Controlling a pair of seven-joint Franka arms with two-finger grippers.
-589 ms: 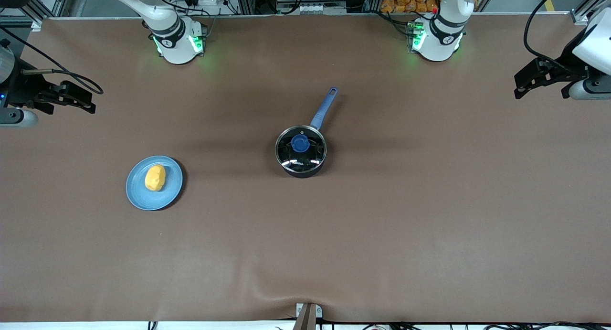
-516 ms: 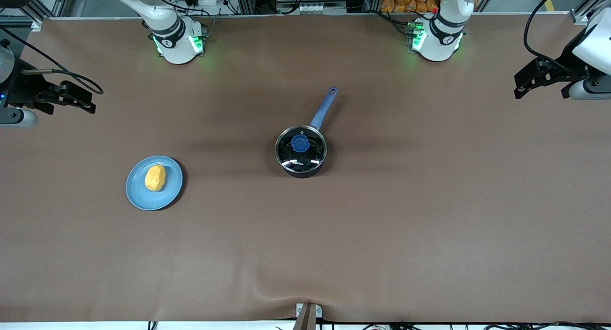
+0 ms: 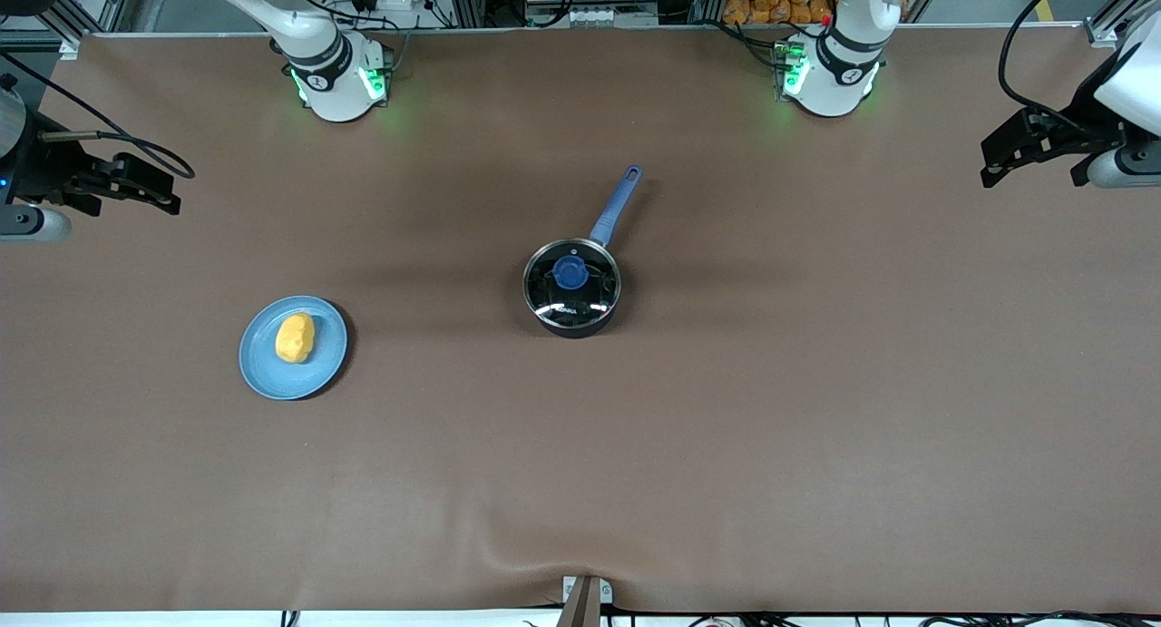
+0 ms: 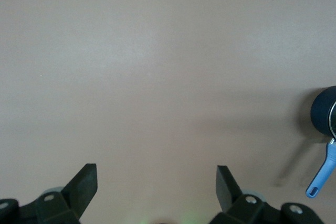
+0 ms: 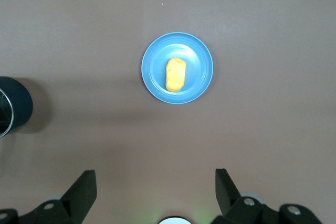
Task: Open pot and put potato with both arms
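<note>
Sensibly, the lidded pot (image 3: 572,288) sits mid-table within both arms' reach and the potato (image 3: 295,337) on a blue plate (image 3: 261,368) toward the right arm's end, while the left gripper (image 4: 156,182) and right gripper (image 5: 156,184) hang spread and empty above the table's ends.

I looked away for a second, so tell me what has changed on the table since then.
Nothing has changed on the table. Both claws, the lidded pot and potato on its blue plate stayed put.
</note>
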